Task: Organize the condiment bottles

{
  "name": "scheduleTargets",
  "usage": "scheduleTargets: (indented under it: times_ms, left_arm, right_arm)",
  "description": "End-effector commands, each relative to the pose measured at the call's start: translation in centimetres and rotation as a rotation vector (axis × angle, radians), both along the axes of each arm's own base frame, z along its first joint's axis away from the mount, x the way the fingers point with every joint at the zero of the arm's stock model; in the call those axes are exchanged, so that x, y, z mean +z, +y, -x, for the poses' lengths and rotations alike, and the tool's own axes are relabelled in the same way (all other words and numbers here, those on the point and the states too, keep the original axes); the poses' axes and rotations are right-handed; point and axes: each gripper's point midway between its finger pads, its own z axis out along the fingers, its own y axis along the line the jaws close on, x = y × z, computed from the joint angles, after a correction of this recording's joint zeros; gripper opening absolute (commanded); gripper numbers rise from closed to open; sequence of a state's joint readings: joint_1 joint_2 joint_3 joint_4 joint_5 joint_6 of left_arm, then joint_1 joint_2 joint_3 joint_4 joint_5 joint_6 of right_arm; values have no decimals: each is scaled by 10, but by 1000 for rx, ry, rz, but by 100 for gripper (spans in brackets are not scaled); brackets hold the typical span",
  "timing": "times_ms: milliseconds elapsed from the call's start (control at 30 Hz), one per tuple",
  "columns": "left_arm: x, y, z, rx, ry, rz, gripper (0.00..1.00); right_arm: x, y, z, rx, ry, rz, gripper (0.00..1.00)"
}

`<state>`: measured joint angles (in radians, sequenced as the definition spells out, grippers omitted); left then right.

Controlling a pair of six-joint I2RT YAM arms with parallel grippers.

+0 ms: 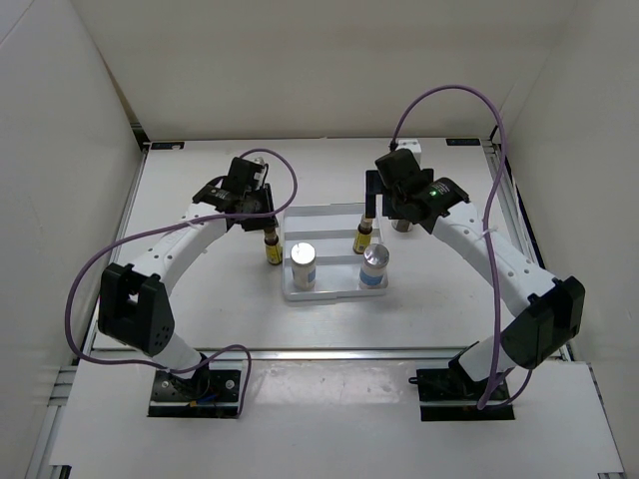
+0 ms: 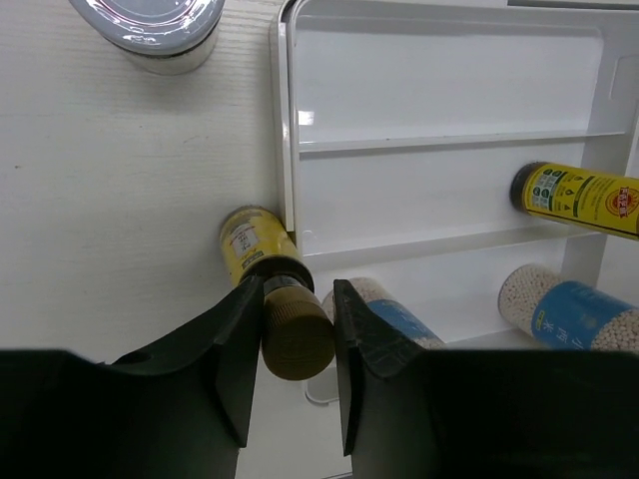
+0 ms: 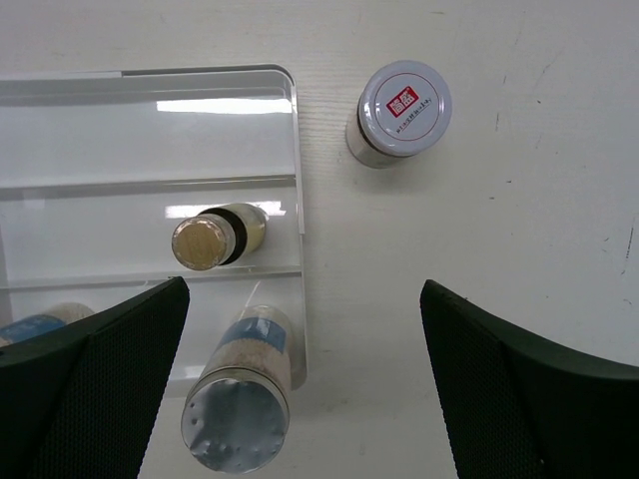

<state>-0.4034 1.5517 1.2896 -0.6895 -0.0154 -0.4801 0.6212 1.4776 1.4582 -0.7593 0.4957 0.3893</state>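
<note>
Camera overhead shows the tray [image 1: 324, 222] mid-table, with the left white bottle [image 1: 303, 265] and right white bottle [image 1: 373, 264] in its near row and one yellow bottle [image 1: 364, 238] in the middle row. Left wrist view has the left gripper [image 2: 297, 311] pinching the dark cap of the second yellow bottle [image 2: 255, 244], upright just outside the tray's left wall; a silver-lidded jar [image 2: 150, 35] stands apart on the table. Right wrist view has the right gripper [image 3: 303, 289] spread wide and empty above the tray's right corner, the other jar [image 3: 397, 112] just beyond. Traying this yellow bottle looks like the step in hand; next it needs lifting over the wall into the middle row
</note>
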Motion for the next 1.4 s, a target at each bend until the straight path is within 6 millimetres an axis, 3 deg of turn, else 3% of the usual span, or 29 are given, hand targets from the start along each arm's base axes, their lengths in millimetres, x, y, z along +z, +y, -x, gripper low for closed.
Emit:
scheduleTargets:
  times_ms: [0,400,533,600,767,933,1167,1200,1333,1367]
  left_arm:
    - [13,-6,1,-14,-10,26,41]
    - [21,-5,4,-47,-36,-49,42]
    - [25,-2,4,-33,-44,-83,70]
    - [24,-3,6,-36,-40,-94,78]
    - [20,0,7,-30,-34,-106,81]
    - [17,-2,10,-40,-27,-110,70]
    - [7,-3,12,-47,1,-115,43]
    - [11,-4,10,-46,-9,-111,36]
    - [25,-2,6,-40,-31,-125,25]
    - [36,-3,2,-45,-55,-120,23]
  right_arm:
    - [10,-9,-2,-38,-36,-14,100]
    - [7,-10,-1,-38,-29,-9,100]
    - [7,-9,-1,-44,-29,-16,100]
    - [7,-9,-1,-44,-29,-16,100]
    - [7,-9,-1,-44,-29,-16,100]
    - [3,-10,1,-44,-21,-10,100]
    - [3,-13,-1,-53,-21,-10,100]
    - [3,-13,-1,-53,-21,-10,100]
    - [2,-17,-1,-62,-14,-5,100]
    - [2,-17,-1,-63,-14,-5,100]
